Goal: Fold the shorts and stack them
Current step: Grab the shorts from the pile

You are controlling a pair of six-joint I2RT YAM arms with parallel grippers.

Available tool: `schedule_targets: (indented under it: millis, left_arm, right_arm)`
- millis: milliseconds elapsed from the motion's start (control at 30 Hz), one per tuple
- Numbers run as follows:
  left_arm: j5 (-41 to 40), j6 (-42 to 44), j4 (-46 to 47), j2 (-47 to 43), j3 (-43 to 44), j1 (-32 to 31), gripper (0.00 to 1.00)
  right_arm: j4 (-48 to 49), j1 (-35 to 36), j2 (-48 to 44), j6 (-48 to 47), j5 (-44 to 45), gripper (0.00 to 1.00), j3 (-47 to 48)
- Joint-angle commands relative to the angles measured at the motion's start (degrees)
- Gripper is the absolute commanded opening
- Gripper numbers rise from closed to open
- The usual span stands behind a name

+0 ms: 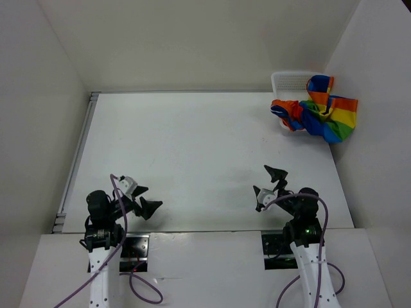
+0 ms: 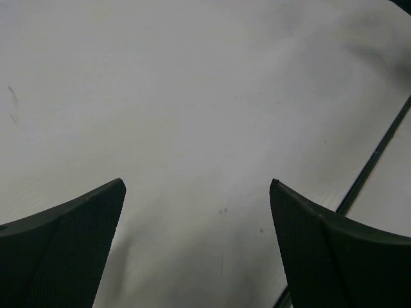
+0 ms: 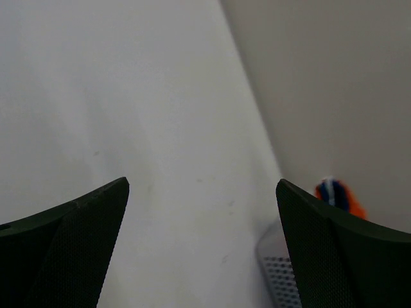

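The table [image 1: 192, 147] lies wide and white in front of me, and what I have to fold is not on its open part. The shorts [image 1: 318, 115] sit bunched in the far right corner, heaped in and over the basket [image 1: 289, 80], with one striped end spilling over its right rim against the side wall. As far as a crumpled heap has a long axis, it runs left to right across the basket's near side. I cannot make out a waistband or leg openings. Both my arms hang low by their bases at the near edge. My right gripper [image 1: 270, 187] is clearly the nearer: the shorts lie ahead of it and a little to its right, and its wrist view catches a scrap of orange and blue beyond the basket's mesh corner. My left gripper [image 1: 146, 199] is well apart from them, across the table on the opposite side. Both stand spread wide and hold nothing, with only bare table between the fingers. I judge the first reach belongs to my right arm, forward into that corner to draw the shorts out.
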Motion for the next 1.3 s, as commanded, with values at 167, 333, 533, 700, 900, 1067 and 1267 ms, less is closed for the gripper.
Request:
schedule_targets:
  millis: [167, 333, 533, 700, 900, 1067, 1267]
  left_arm:
    - [-15.09, 0.3, 31.17, 2.53, 6.21, -1.37, 1.0]
    - [-16.59, 0.3, 20.35, 17.79, 19.74, -1.9, 1.0]
    - [-30.46, 0.3, 3.3, 62.52, 52.94, -4.01, 1.0]
    - [-40.4, 0.3, -0.08, 77.07, 62.65, -8.39, 1.0]
    - [-41.3, 0.3, -0.86, 80.85, 62.65, -9.81, 1.0]
    - [-40.59, 0.3, -0.86, 82.61, 62.65, -11.13, 1.0]
    - [-39.54, 0.3, -0.86, 83.14, 62.65, -11.75, 1.0]
  right_arm:
    - [21.64, 3.29, 1.54, -1.07, 10.32, 1.0, 8.67]
    - [2.98, 3.3, 23.17, 7.26, 16.62, 1.0, 28.72]
    - [-0.26, 5.58, 59.07, 43.41, 41.66, 1.0, 57.07]
    - [-0.11, 5.58, 74.32, 58.24, 48.9, 0.91, 61.79]
    - [6.06, 1.02, 80.11, 58.34, 58.23, 0.72, 60.2]
    - [6.05, -2.85, 87.75, 57.03, 58.23, 0.73, 62.32]
    - [6.05, -4.79, 93.57, 57.64, 58.93, 0.73, 66.18]
